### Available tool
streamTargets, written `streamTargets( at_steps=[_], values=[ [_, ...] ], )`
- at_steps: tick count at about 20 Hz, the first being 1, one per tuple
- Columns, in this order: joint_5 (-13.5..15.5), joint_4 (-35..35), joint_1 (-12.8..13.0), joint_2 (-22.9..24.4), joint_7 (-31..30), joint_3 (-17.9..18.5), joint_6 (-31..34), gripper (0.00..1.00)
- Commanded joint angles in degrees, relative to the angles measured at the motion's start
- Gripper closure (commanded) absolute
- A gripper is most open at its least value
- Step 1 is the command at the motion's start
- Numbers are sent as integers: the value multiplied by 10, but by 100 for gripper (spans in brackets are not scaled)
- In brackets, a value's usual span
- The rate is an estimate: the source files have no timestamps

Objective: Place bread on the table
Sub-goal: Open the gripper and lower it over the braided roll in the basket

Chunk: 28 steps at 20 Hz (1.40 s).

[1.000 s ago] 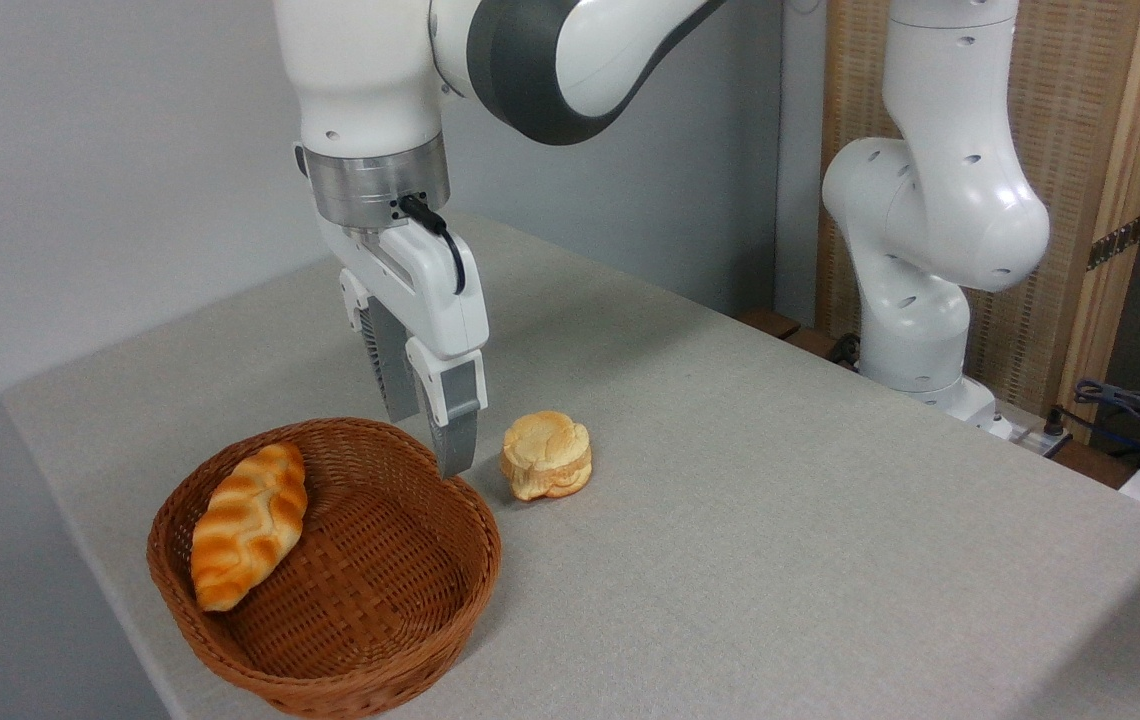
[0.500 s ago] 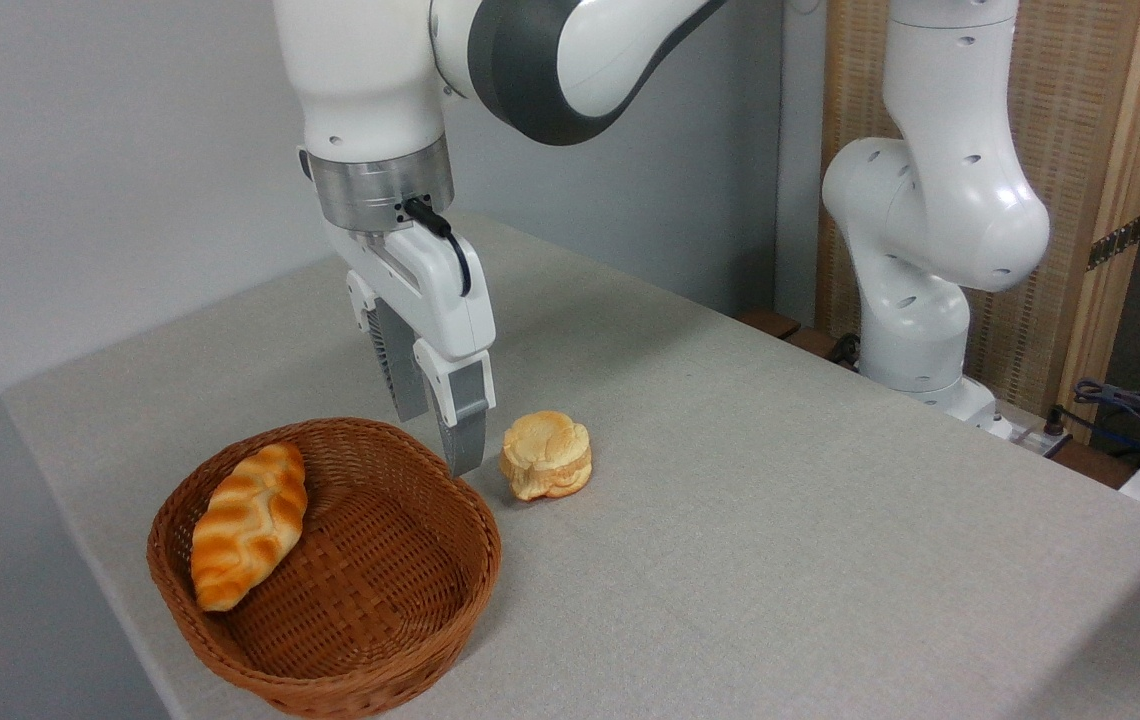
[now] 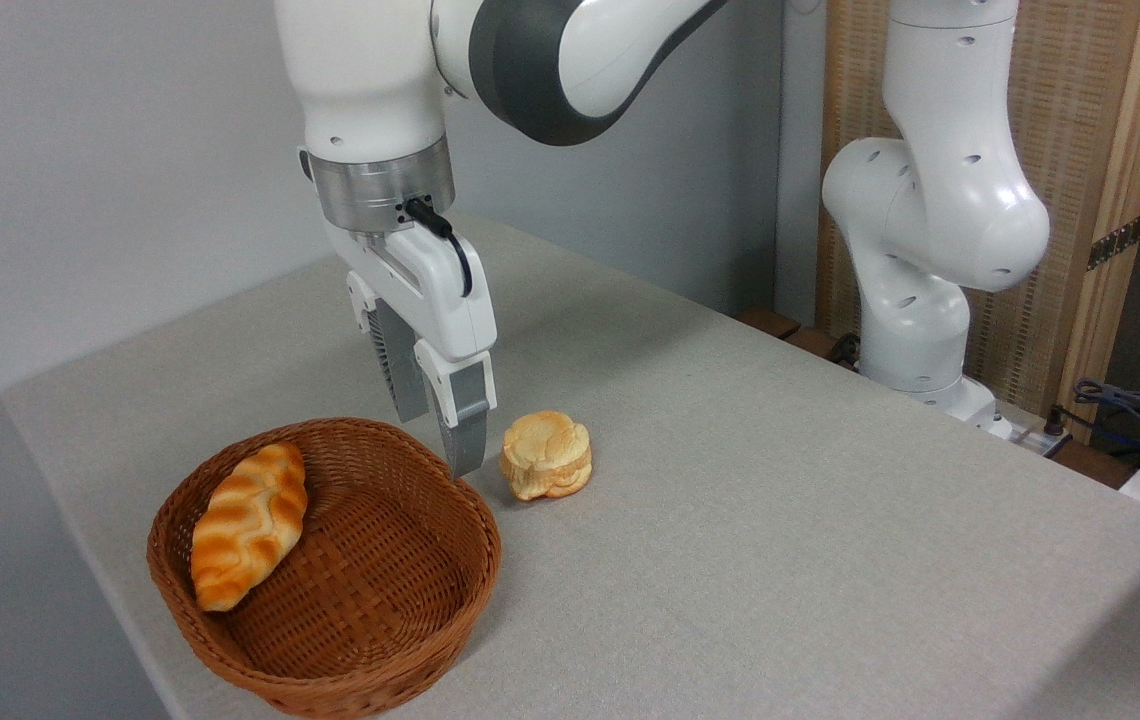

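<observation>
Gripper [image 3: 442,440] shifted slightly right (empty); bread [image 3: 248,524] in basket [image 3: 400,640].

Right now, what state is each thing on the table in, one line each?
bread: lying in the basket, leaning on its left wall, not held.
basket: upright on the table, holding only the bread.
bun: on the table beside the basket, untouched.
hand: empty, fingers apart, above the basket's far rim.
</observation>
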<state>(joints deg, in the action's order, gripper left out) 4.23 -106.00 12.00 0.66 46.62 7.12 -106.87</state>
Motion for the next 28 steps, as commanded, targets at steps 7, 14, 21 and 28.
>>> streamTargets(
  at_steps=[7, 14, 21, 28],
  values=[
    [-11, 2, 3, 6, -9, 4, 11, 0],
    [-6, 2, 4, 1, -146, 2, -30, 0],
    [-4, 2, 10, -28, -350, -3, -152, 0],
    [-2, 2, 12, -69, -449, -36, -234, 0]
  ],
)
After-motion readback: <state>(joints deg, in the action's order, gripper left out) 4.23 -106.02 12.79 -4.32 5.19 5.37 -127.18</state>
